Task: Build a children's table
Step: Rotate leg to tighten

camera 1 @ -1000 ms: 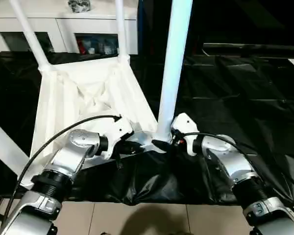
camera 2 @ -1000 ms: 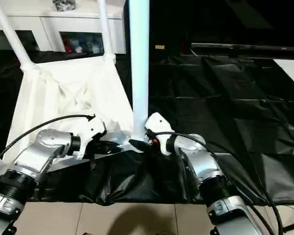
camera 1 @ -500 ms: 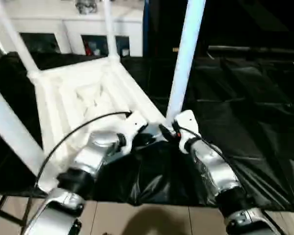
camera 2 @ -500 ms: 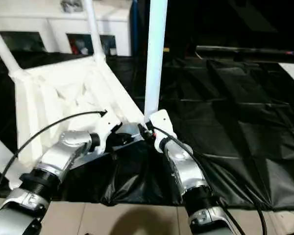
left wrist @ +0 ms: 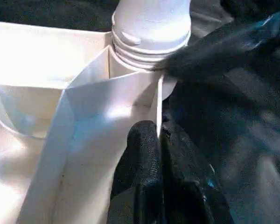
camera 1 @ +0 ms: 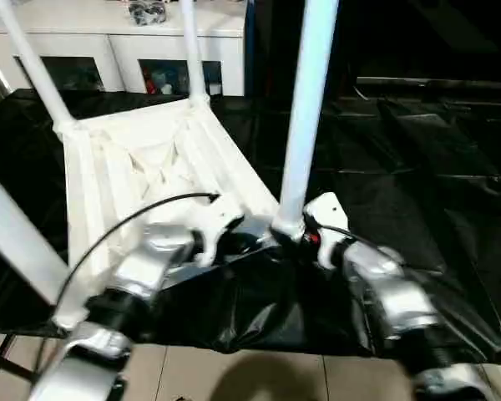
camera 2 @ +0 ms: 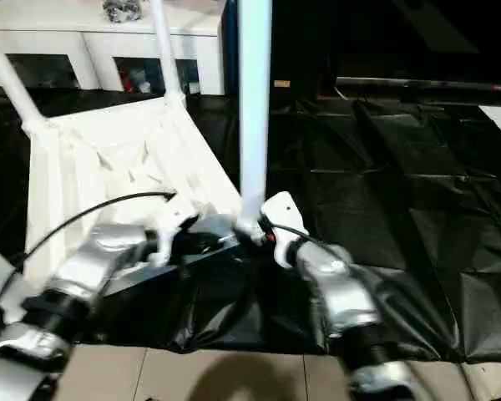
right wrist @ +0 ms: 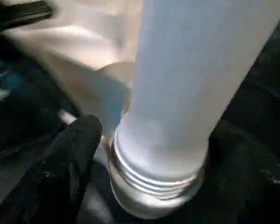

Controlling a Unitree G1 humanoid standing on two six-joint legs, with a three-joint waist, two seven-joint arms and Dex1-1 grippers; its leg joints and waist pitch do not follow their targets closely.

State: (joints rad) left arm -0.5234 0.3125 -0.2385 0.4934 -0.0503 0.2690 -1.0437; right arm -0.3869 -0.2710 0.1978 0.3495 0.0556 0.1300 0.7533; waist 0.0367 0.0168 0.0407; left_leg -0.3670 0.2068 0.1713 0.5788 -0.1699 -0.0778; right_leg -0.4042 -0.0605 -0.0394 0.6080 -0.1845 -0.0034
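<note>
The white children's table top (camera 1: 142,167) lies upside down on a black sheet, its ribbed underside facing up. Two far legs (camera 1: 192,50) (camera 1: 33,63) stand in their corner sockets, and a third leg (camera 1: 12,242) rises at the near left. The near right leg (camera 1: 305,125) stands in its socket, with screw threads showing at its base (left wrist: 149,28). My left gripper (left wrist: 159,140) is shut on the thin rim wall of the top beside that socket. My right gripper (camera 1: 296,236) sits against the base of that leg (right wrist: 196,84).
A white cabinet with glass doors (camera 1: 108,50) stands behind the table. The crumpled black sheet (camera 1: 417,167) covers the work surface out to the right. Its front edge drops to a tiled floor (camera 1: 234,376) just below my forearms.
The whole picture has shifted with the camera. Both grippers stay at the near right corner, the left on the rim and the right at the leg's base.
</note>
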